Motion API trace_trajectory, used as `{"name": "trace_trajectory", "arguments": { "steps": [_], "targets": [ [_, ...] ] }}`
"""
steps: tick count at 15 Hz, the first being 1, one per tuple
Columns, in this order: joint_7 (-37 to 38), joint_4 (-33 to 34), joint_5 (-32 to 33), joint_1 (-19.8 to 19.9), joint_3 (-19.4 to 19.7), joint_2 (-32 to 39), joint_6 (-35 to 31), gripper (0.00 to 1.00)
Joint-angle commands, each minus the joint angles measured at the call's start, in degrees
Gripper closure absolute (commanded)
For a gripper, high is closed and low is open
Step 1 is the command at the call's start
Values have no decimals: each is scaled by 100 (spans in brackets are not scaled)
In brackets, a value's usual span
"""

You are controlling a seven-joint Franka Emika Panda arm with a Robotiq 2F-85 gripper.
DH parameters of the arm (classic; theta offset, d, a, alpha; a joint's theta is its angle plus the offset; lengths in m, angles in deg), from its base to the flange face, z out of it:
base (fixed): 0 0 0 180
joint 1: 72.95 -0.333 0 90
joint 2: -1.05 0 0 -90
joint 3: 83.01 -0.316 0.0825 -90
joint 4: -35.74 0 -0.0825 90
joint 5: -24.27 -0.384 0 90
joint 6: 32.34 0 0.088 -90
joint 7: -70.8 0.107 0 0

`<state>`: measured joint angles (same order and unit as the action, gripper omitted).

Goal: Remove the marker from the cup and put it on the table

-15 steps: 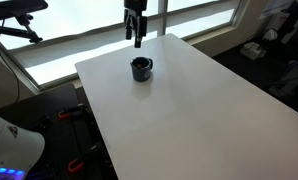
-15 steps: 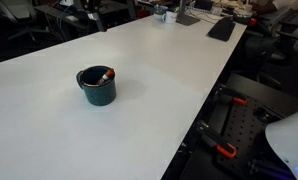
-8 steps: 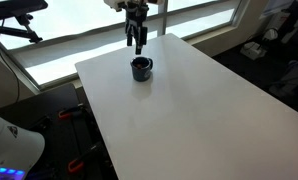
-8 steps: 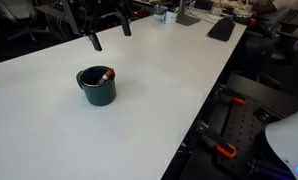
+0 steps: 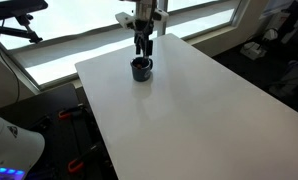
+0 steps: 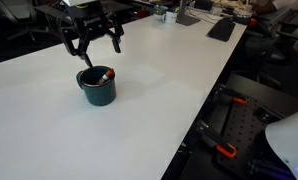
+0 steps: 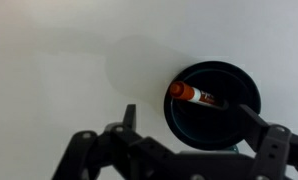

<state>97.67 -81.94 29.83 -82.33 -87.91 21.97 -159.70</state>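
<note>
Nearest in an exterior view: marker [image 6: 105, 75] inside the cup [image 6: 99, 95], long axis tilted, reddish upper end propped on the rim, lower end down in the dark interior. In the wrist view, slanted across the cup's mouth, orange-red tip towards the rim. Just above and behind, the hand [image 6: 92, 52] – fingers spread wide, gripping nothing, seemingly clear of cup and marker. Cup upright, only the marker in it, on the white bench [image 6: 169, 90] – bare top running back to the far edge.
</note>
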Motion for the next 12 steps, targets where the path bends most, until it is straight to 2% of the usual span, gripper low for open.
{"name": "trace_trajectory", "arguments": {
  "steps": [1,5,12],
  "targets": [
    [330,327,131,-234,231,307,48,0],
    [391,452,120,-341,364,471,166,0],
    [337,294,117,-432,378,369,364,0]
  ]
}}
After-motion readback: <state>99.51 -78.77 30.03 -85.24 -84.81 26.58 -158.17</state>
